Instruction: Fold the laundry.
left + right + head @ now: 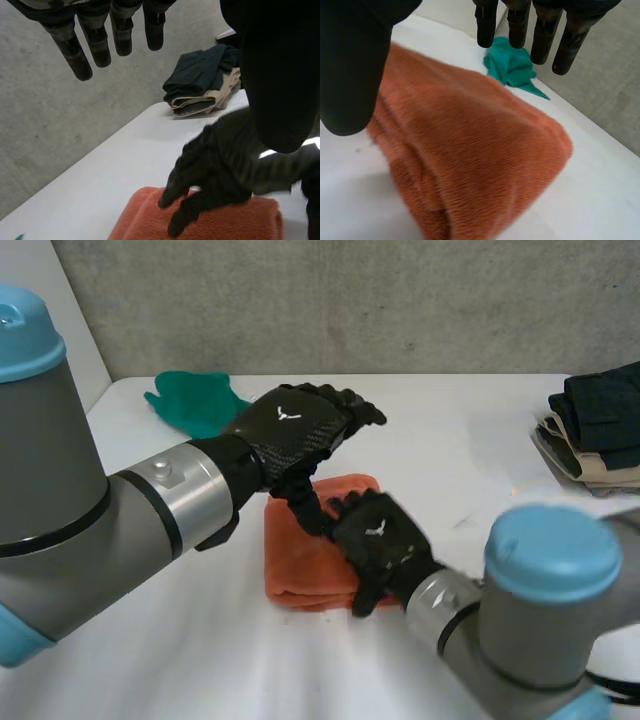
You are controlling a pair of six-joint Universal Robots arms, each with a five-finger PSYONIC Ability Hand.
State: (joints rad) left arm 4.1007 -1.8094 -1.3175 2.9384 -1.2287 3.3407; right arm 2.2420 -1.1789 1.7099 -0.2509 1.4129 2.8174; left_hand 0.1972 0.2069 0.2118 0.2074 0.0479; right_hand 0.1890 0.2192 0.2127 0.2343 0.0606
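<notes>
Item 1, orange towel point(300, 565): folded into a thick pad, lying flat near the middle of the white table point(450, 450), between my two arms

Item 2, right hand point(380, 535): resting palm down on the right part of the towel; its fingers point(545, 35) are bent and curl down onto it, nothing pinched or gripped

Item 3, left hand point(290, 425): raised over the towel's far edge; fingers point(95, 45) are straight and clear of the cloth, and it has hold of nothing; the thumb points down toward the towel, but I cannot tell whether it touches

Item 4, green cloth point(195, 402): crumpled, at the far left of the table, well apart from the towel

Item 5, stack of folded clothes point(600, 425): dark pieces over beige, at the table's far right edge
</notes>
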